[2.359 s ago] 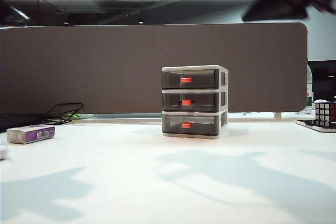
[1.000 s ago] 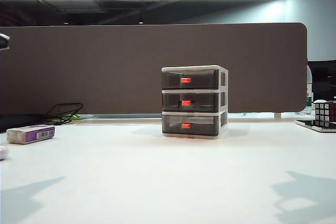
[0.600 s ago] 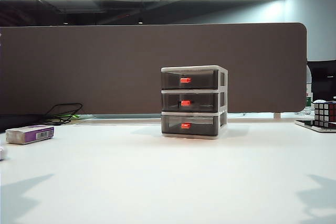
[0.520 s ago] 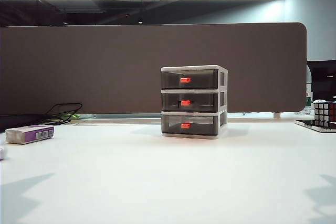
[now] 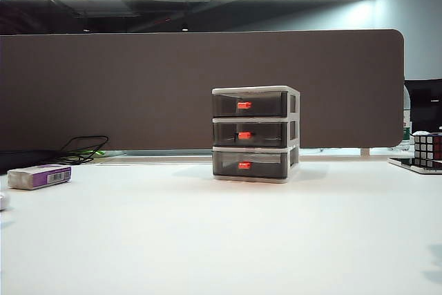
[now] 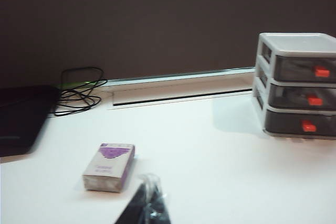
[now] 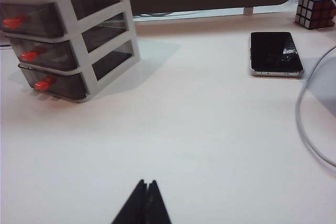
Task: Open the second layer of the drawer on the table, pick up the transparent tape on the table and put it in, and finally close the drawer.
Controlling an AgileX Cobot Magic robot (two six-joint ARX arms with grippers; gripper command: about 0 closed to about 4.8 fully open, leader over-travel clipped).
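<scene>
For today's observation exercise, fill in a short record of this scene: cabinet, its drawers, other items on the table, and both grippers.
cabinet: three-tier drawer with white frame, standing on the table
second layer of the drawer: shut, like the top and bottom ones
transparent tape: not clearly seen on the table
left side: white-and-purple box, black cables
right side: phone lying flat, puzzle cube
left gripper: shut, empty, above the table near the box
right gripper: shut, empty, above bare table

purple box [image 5: 40, 176] | black cables [image 5: 84, 148] | phone [image 7: 276, 53] | puzzle cube [image 5: 428, 150]
</scene>
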